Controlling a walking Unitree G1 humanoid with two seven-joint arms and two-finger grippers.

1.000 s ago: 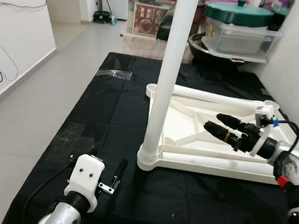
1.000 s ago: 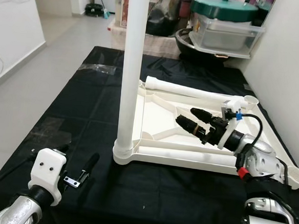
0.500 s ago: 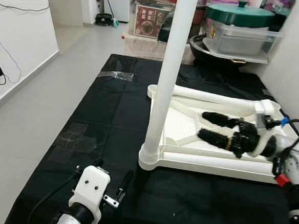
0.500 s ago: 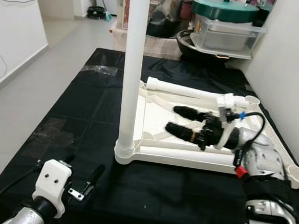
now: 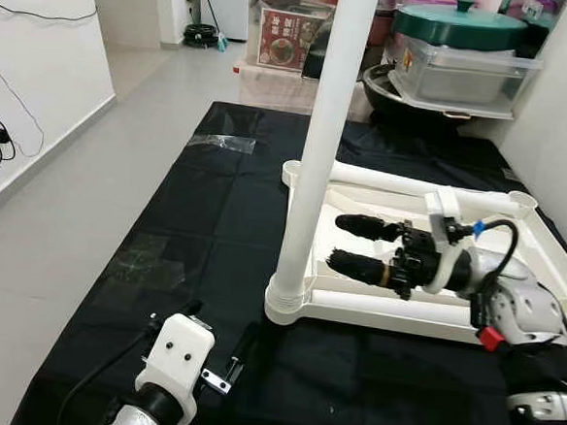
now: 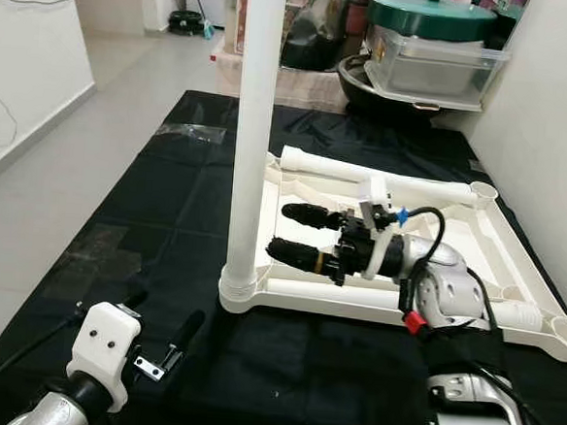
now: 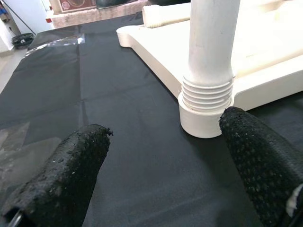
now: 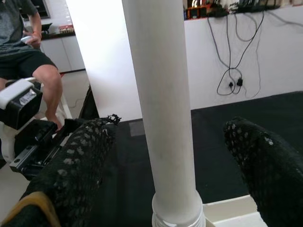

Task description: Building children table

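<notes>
The white table top (image 5: 374,309) lies upside down on a black cloth (image 5: 196,216). One white leg (image 5: 323,128) stands upright, its threaded base (image 7: 206,92) seated in the near left corner socket. A second leg (image 5: 402,185) lies along the far rim. My right gripper (image 5: 334,240) reaches leftward over the table top, open, its fingertips just short of the upright leg (image 8: 163,94), one to each side. My left gripper (image 5: 219,330) hovers low over the cloth in front of that corner, open and holding nothing (image 7: 163,130).
Beyond the cloth stand storage bins and a pot with a green lid (image 5: 459,25). A white wall runs close along the right. Clear tape (image 5: 220,142) is stuck on the cloth at the far left. A seated person (image 8: 28,52) is to my left.
My right gripper has slid left across the table top, from its right side to the upright leg. The left gripper has barely moved; the camera shifted slightly.
</notes>
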